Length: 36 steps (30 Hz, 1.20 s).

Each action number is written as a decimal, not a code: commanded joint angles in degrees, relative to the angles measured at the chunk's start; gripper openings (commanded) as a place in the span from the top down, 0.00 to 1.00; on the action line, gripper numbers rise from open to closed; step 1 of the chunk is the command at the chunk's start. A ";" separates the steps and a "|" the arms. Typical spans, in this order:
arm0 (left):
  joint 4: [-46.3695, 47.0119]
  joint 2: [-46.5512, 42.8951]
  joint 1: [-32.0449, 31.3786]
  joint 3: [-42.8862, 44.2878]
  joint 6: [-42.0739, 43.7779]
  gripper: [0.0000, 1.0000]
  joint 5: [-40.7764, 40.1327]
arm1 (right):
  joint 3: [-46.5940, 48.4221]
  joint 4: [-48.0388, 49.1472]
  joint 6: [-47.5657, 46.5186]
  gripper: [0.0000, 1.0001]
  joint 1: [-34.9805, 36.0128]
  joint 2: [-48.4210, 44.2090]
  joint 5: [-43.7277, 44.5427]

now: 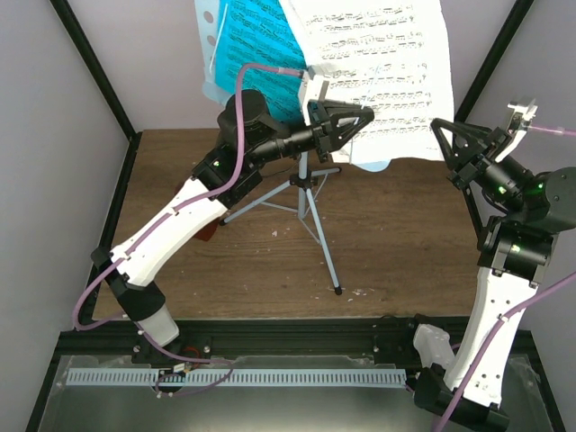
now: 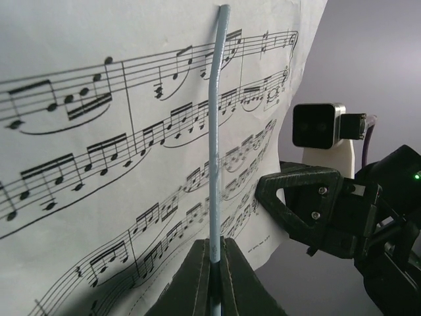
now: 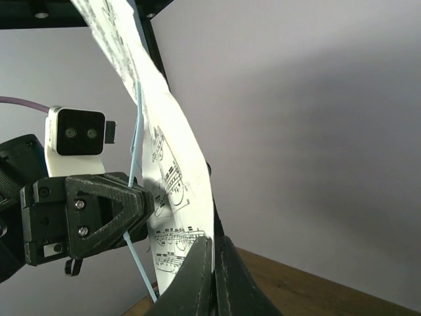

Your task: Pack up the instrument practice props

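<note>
The pale blue music stand [image 1: 209, 27] stands on a silver tripod [image 1: 306, 202] at the back of the table. It carries a blue page [image 1: 256, 45] and a white page [image 1: 378, 54]. My left gripper [image 1: 364, 115] is shut on the stand's thin pale blue page-holder arm, and its jaws [image 2: 217, 253] pinch it from both sides. My right gripper [image 1: 441, 135] is shut on the right edge of the white page [image 3: 177, 184], seen between its jaws [image 3: 214, 247]. A red-brown bit, maybe the metronome [image 1: 207, 232], is mostly hidden under the left arm.
The brown wooden table [image 1: 396, 234] is boxed in by pale walls and black frame posts [image 1: 490, 63]. A black rail [image 1: 297, 337] runs along the near edge. The tripod's long leg [image 1: 326, 256] reaches toward the front middle.
</note>
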 commanded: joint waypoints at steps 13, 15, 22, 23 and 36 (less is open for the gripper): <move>9.89 -4.24 -0.76 -6.14 7.96 1.00 4.13 | 2.18 -3.79 -0.46 0.99 -0.13 0.66 4.86; 9.70 -4.16 -0.80 -6.21 7.99 1.00 3.94 | 2.18 -4.06 -0.46 0.99 -0.15 0.47 5.93; 8.78 -3.94 -0.78 -5.92 7.61 1.00 2.72 | 6.34 -16.95 -8.27 0.99 -0.17 -2.13 28.90; 8.61 -3.98 -0.80 -5.95 7.70 1.00 2.59 | 6.92 -19.34 -10.10 0.99 -0.13 -2.31 34.75; 5.80 -4.07 -0.80 -5.68 7.96 0.85 -0.07 | -19.62 -14.07 -5.05 0.99 -0.16 -5.80 51.93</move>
